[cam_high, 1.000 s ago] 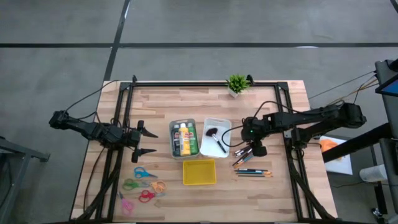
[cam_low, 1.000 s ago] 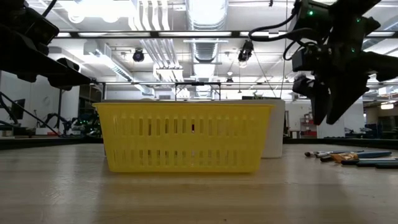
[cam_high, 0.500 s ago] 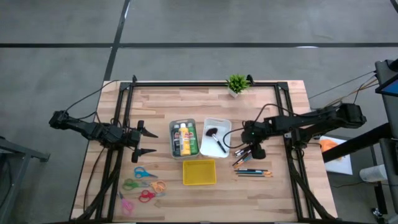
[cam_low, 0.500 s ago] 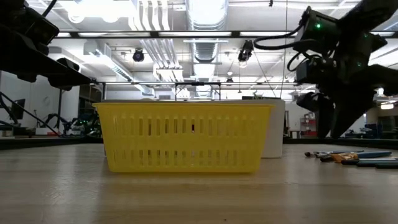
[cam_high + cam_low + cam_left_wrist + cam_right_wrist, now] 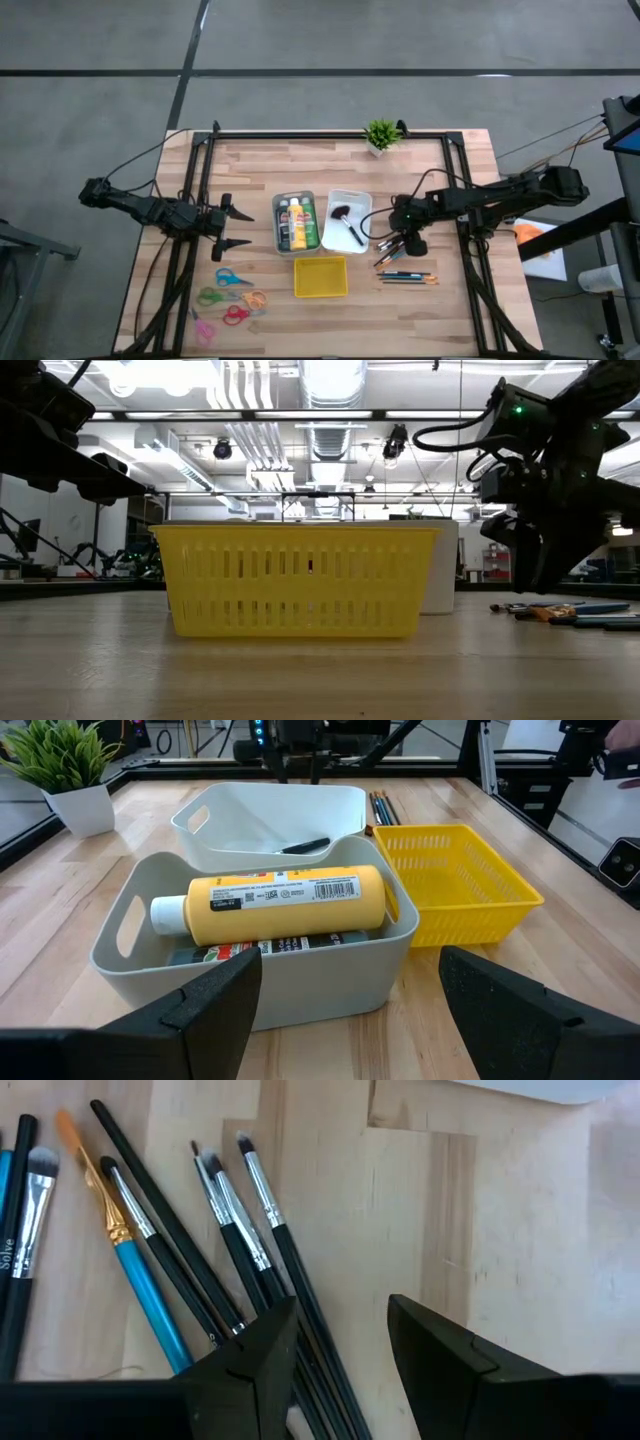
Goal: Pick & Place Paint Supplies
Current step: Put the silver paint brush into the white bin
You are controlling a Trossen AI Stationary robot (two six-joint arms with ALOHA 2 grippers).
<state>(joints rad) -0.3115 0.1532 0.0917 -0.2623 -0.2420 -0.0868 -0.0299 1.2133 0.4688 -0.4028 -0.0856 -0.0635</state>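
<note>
Right gripper (image 5: 413,243), fingers apart and empty, hangs low over the cluster of brushes (image 5: 235,1230) near the table's (image 5: 450,310) right edge. I see the brushes lying flat just under and ahead of its fingertips, their long axes running obliquely towards the yellow basket, so the fingers would need to straddle one handle across its width. More brushes and pencils (image 5: 407,277) lie just beyond, towards the front edge. The right arm is plainly the nearer. The paint bottles (image 5: 297,222) already lie in the grey bin (image 5: 277,205) at mid-table. Left gripper (image 5: 232,228) waits with fingers apart by the left edge. I judge there is open wood around the cluster, with the white bin close by.
</note>
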